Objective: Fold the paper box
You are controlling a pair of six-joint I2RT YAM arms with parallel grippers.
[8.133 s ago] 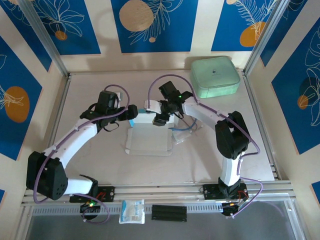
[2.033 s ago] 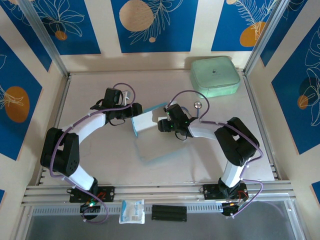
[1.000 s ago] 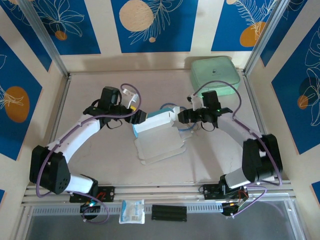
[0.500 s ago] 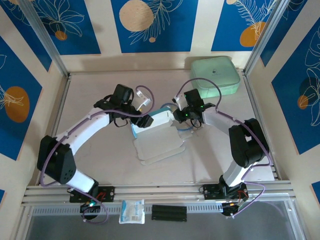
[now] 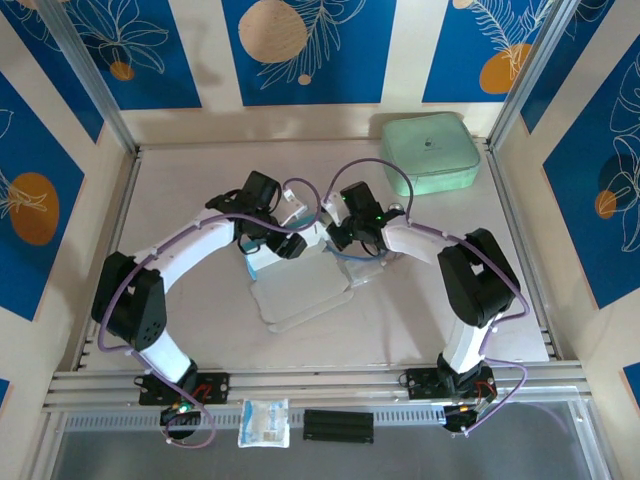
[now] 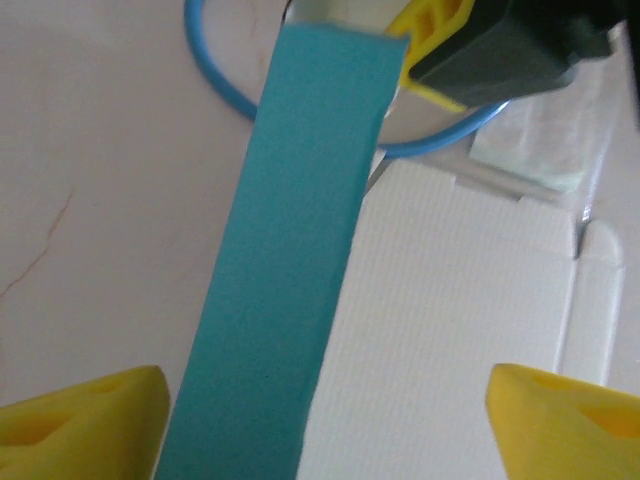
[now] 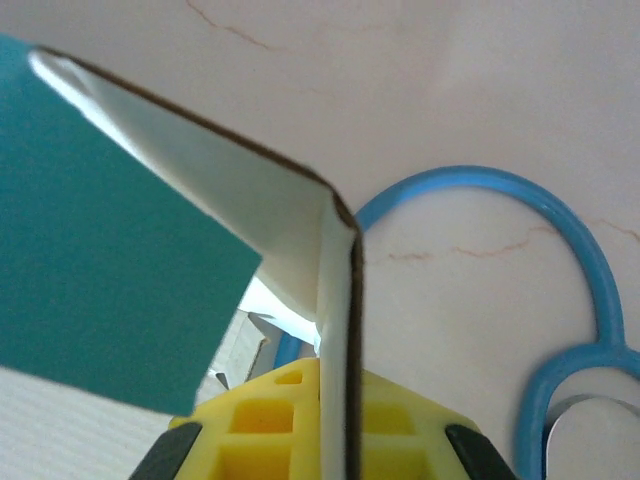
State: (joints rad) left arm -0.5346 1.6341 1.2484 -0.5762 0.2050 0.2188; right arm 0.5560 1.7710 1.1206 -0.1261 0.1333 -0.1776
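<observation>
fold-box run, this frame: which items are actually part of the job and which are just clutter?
In the job:
- paper box, a flap pinched in the right gripper
- left gripper, open, its fingers either side of a blue flap

Lying about:
- mint-green case, far right corner
- blue tube loop, by the box
- small packet and black block, on the front rail
</observation>
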